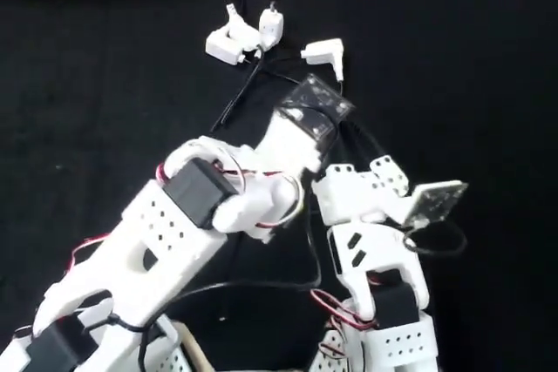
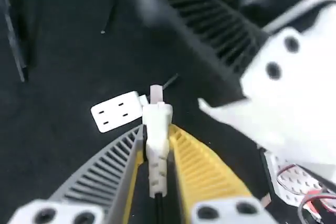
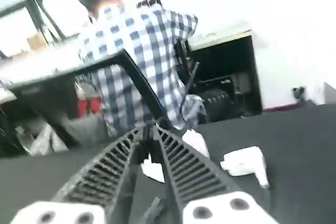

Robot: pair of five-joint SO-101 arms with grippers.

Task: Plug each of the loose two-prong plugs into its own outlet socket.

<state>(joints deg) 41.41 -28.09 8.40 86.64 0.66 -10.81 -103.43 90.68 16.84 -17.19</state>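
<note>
Left wrist view: the left claw (image 2: 156,136) is clamped on a white plug (image 2: 157,121), squeezing it at both flanks. The plug's long axis runs straight along the fingers, and its prong end points away from the wrist, out past the fingertips. Just left of the plug sits the white socket block (image 2: 115,111), slotted face turned up, two pairs of slots on show. The prong tip and the block's end corner meet in the picture, but I cannot tell whether they touch. The right arm (image 2: 294,87) looms close alongside.

Over to the high view: the socket block lies on the black table (image 1: 105,84) at the far side. A second plug (image 1: 270,28) sits right against it, with its cord running off toward the far edge. An L-shaped plug (image 1: 324,51) lies loose nearby, apart from the block. Its long body lies crosswise on the table and its cord trails back toward the arms.

Right wrist view: the right claw (image 3: 150,129) has its fingers pressed together at the tips, nothing between them, aimed out over the far side of the table.
</note>
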